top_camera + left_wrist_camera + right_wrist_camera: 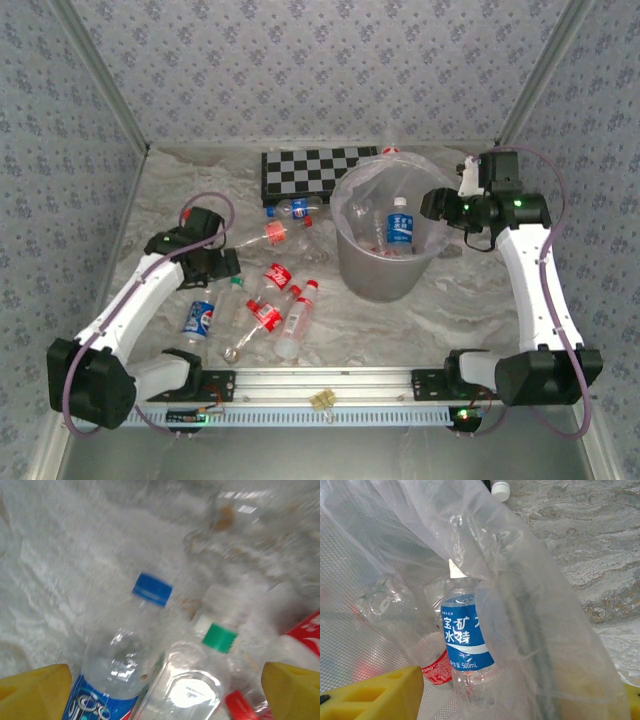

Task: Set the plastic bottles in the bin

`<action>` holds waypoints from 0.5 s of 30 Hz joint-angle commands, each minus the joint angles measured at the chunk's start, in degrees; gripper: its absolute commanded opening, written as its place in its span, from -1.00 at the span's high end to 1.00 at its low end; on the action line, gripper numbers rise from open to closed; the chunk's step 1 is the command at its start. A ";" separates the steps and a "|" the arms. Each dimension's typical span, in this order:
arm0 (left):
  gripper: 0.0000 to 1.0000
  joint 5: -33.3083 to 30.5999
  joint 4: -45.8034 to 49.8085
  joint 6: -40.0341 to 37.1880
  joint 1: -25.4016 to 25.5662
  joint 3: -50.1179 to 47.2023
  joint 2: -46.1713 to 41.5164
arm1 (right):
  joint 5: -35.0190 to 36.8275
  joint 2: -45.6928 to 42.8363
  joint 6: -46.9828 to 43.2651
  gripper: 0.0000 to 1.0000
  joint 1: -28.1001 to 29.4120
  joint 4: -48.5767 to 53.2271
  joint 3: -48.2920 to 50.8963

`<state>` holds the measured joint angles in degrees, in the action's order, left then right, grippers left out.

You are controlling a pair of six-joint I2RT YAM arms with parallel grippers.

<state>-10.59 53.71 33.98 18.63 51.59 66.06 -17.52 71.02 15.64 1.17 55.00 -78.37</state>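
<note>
– Bottles (pixel 265 300) lie mostly in a heap on the near left of the table (pixel 480 300). Two more sit by the checkerboard (pixel 310 170) at the far side, and a few are in the bin (pixel 380 275), right of centre.
– And the grippers?
– Left gripper (pixel 162 700) hangs over the heap, fingers spread wide, nothing in them. Right gripper (pixel 443 207) is at the bin's right rim, also spread and empty, with the bag (pixel 530 630) draped between its fingers.
– What could go wrong?
– The bag might snag on the right gripper and drag the bin as the arm pulls away. On the left, the blue-cap bottle (pixel 117 670) and green-cap bottle (pixel 200 680) lie tight side by side. A closing grip may catch both, or squeeze one out and set it rolling.
– The surface?
– Pale, marbled, flat and smooth-looking, so round bottles would roll easily. Patterned walls (pixel 320 70) close it in on three sides, leaving little room to swing.
</note>
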 commanded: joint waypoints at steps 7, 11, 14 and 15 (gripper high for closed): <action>-0.65 -0.10 2.98 13.25 10.10 -7.47 -8.39 | -0.13 2.52 0.51 -0.32 1.21 0.38 -1.94; -0.56 -0.05 2.10 14.04 14.62 -8.12 -7.44 | 0.58 3.52 0.49 -0.33 1.64 0.61 -2.42; -0.50 1.28 0.41 12.80 15.09 -8.94 -4.41 | 0.73 3.56 0.75 -0.33 2.21 0.63 -2.48; -0.50 1.31 0.10 12.41 15.09 -9.09 -3.53 | 0.87 3.51 0.80 -0.33 2.51 0.65 -2.49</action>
<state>-10.04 54.63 45.95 33.43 43.55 60.49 -16.03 73.91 15.64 2.44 54.96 -79.50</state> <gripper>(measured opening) 0.751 0.665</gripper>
